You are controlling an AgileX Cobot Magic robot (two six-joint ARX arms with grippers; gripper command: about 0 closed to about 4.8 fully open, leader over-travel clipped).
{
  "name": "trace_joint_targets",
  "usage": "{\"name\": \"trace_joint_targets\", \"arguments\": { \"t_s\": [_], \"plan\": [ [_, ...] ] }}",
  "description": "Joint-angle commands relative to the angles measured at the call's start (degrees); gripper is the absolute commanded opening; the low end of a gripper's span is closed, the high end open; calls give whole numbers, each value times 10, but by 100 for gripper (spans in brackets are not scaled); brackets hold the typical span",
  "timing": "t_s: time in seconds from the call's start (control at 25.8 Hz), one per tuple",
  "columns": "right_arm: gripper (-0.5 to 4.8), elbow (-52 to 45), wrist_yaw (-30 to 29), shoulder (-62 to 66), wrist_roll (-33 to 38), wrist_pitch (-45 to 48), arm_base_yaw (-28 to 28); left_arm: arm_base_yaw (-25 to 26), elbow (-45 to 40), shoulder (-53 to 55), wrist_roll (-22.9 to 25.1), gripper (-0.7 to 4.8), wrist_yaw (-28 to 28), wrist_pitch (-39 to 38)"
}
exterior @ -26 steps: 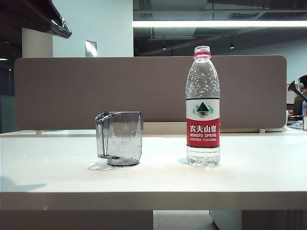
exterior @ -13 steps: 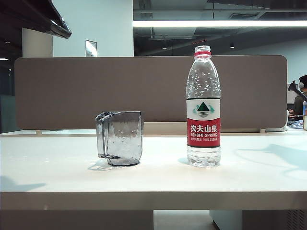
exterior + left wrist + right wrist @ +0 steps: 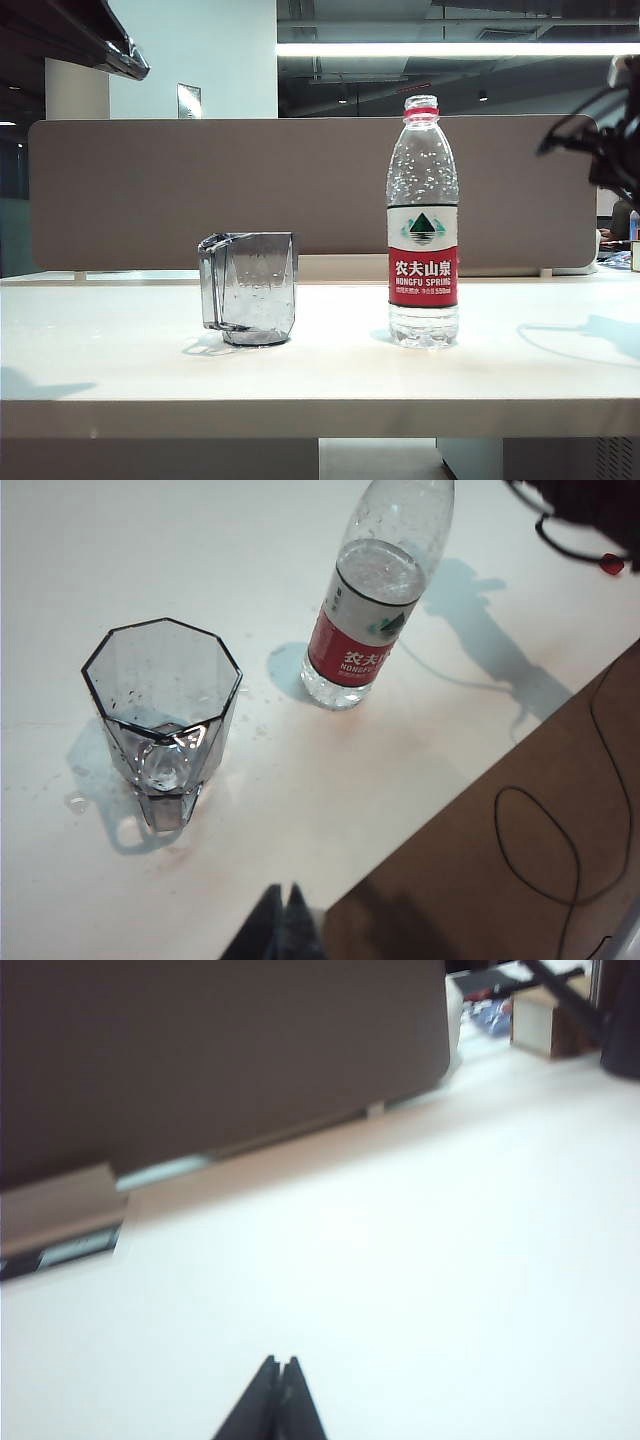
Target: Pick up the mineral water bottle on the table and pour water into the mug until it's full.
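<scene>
The right claw point(image 3: 280, 1365) has its fingers pressed together, holding nothing, and hangs over bare desk point(image 3: 400, 1260) with the partition panel point(image 3: 200, 1050) ahead of it; neither task object shows in its own camera. In the exterior view only a dark part of that arm shows at the right edge, so the mineral water bottle point(image 3: 423, 225) stands well off to the side of that claw, upright and with no cap on its neck. The left claw point(image 3: 283, 910) is also closed and empty, poised above the desk; the mug point(image 3: 162, 720) sits near it and below, and the bottle stands beyond the mug, further from the claw.

Judged from here, the main risk is an approach with the fingers closed: they would shove the bottle instead of straddling it, and an open bottle that tips spills across the desk. A grip taken too hard would squeeze the thin plastic and push water out of the neck. The mug is light, so a careless pour or bump could slide it
</scene>
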Motion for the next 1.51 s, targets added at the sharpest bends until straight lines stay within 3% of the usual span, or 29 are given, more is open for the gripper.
{"name": "trace_joint_targets", "arguments": {
  "t_s": [0.04,0.23,0.35,0.47,0.66,0.85,1.01,1.12,1.24,1.4,1.51],
  "plan": [
    [4,-97,1,-5,-3,125,27,0,3,-1,0,-5,0,7],
    [4,-198,3,-5,-71,277,81,0,3,-1,0,-5,0,7],
    [4,-232,6,-14,-125,296,129,0,3,-1,0,-5,0,7],
    [4,-257,78,-17,-150,296,190,0,3,-1,0,-5,0,7],
    [4,-295,97,-17,-146,296,221,0,3,-1,0,-5,0,7],
    [4,-334,106,-17,-40,296,221,0,3,-1,0,-5,0,7],
    [4,-338,104,-18,-15,297,222,0,3,-1,0,-5,-1,7],
    [4,-337,53,-18,-31,297,222,0,3,-1,0,-5,0,7],
    [4,-335,0,-18,-106,297,222,0,3,-1,0,-5,0,7],
    [3,-329,-65,-18,-108,297,222,0,3,-1,0,-5,0,7],
    [4,-327,-78,-18,-106,297,222,0,3,-1,0,-5,0,7]
  ]
}}
